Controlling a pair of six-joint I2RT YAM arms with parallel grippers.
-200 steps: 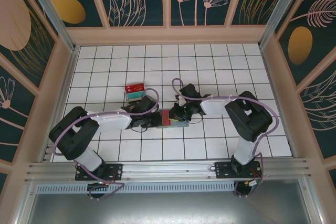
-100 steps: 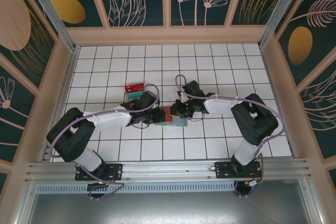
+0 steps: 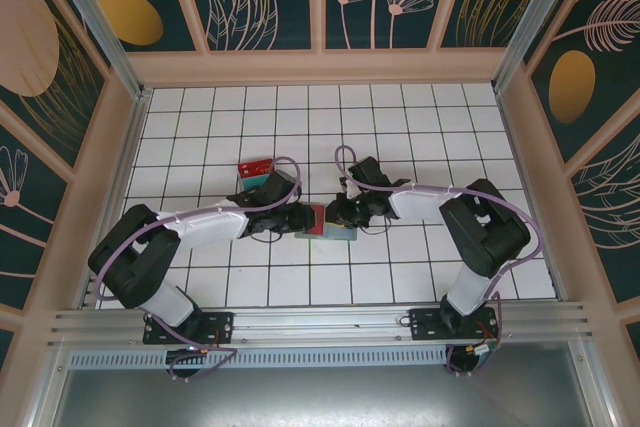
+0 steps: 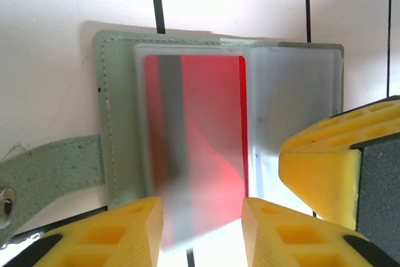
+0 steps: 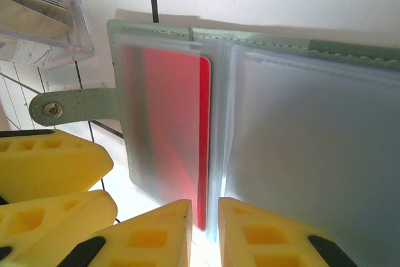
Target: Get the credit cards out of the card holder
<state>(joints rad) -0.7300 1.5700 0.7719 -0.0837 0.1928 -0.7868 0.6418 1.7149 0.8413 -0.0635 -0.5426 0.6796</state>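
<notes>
White tiled surface [image 3: 430, 137], boxed in by dark floral panels; your card holder [image 4: 119, 110] lies open on it between the two arms, with a red card [image 4: 206, 129] in its frosted left sleeve; the clear tray [image 5: 37, 23] stands near it, farther out and to the left. The red card's long axis runs straight away from your left claw [image 4: 203, 232]; its near short end lies in the gap between those spread fingers, so I judge the left arm is the one placed to draw it out lengthwise. Your right claw [image 5: 204, 232] is all but pressed together at the fold beside the card; I judge it is pinching the card holder's clear leaf to steady it, though the contact itself is hidden. Against a second ago, the left claw has risen a little over the card holder's left half and its fingers have widened; the right claw has barely changed.
</notes>
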